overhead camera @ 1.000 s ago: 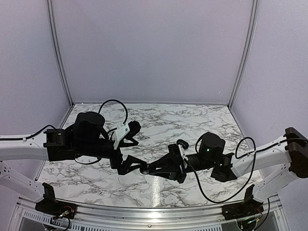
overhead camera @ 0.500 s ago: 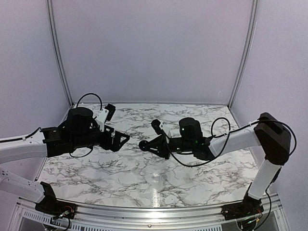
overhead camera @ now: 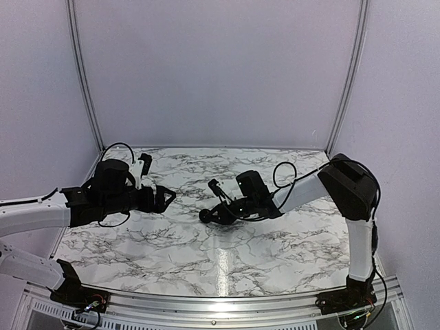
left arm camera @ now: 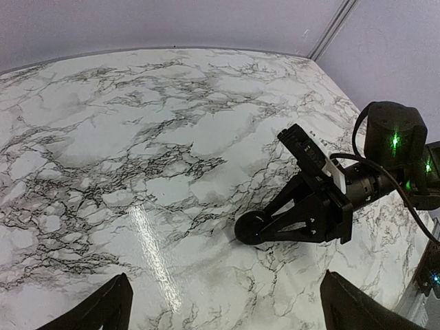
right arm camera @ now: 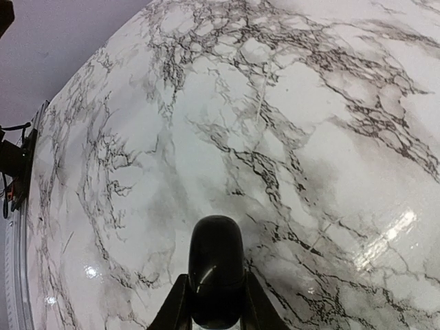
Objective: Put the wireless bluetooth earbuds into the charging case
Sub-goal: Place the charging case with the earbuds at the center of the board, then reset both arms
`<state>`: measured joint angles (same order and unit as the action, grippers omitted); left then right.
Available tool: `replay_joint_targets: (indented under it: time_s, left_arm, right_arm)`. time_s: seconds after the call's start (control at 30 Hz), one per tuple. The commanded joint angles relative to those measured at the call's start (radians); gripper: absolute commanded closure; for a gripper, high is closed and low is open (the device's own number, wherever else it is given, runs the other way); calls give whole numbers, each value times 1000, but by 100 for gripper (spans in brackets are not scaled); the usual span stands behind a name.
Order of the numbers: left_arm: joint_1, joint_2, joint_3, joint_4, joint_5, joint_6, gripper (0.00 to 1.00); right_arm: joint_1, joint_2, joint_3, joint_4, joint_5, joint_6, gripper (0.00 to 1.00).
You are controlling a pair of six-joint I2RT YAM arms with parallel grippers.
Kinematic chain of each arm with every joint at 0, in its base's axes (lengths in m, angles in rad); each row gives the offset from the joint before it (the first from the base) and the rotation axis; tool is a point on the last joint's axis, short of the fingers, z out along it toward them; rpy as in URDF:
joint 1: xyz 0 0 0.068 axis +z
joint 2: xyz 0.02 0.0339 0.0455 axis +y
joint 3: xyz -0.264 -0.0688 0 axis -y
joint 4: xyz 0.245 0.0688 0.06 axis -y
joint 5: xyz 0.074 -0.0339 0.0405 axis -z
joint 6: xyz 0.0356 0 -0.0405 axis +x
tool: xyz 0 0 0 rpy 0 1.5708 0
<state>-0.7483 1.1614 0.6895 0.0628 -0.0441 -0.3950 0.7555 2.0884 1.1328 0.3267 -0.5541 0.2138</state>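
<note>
Your top view sits high behind the arm bases. It looks down and forward over the whole table (overhead camera: pixel 172 254) to the back wall. The left wrist view rides low over the left side and faces the far right corner, with its own fingers (left arm camera: pixel 103 309) at the bottom corners. It shares the right gripper (left arm camera: pixel 249 229) with the top view. The right wrist view is the closest. It looks along its fingers (right arm camera: pixel 175 309), which hold the black oval piece (right arm camera: pixel 216 265), toward the left edge.
</note>
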Motion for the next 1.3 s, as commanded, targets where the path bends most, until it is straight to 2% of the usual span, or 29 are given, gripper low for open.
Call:
replay_joint_targets:
  time_s: [0.0, 0.1, 0.27, 0.47, 0.57, 0.77, 0.9, 1.07, 1.27]
  left_arm:
    - [12, -8, -18, 42, 7, -15, 1]
    - [19, -4, -21, 42, 9, -18, 1]
    - [40, 11, -11, 25, 26, -36, 1]
    - [97, 14, 25, -8, 89, -44, 1]
    - [151, 15, 56, -44, 101, -47, 1]
    - [318, -19, 67, -61, 171, -100, 1]
    - [440, -48, 35, -96, 143, -133, 1]
    - [457, -57, -107, -22, 93, -183, 1]
    - [458, -60, -228, 84, 102, -217, 1]
  right_arm:
    - [-22, 26, 28, -48, 4, 26, 87]
    - [-30, 23, 35, -77, 30, 22, 76]
    - [-39, -44, 35, -127, 84, 1, 49]
    - [-63, -176, 28, -189, 142, -25, 27]
    - [-91, -270, -2, -196, 159, -19, 3]
    - [-190, -528, -121, -200, 219, -4, 1]
    - [-286, -695, -223, -221, 252, 15, 2]
    - [-381, -860, -390, -231, 327, 54, 1]
    - [-424, -1016, -612, -143, 363, 108, 1]
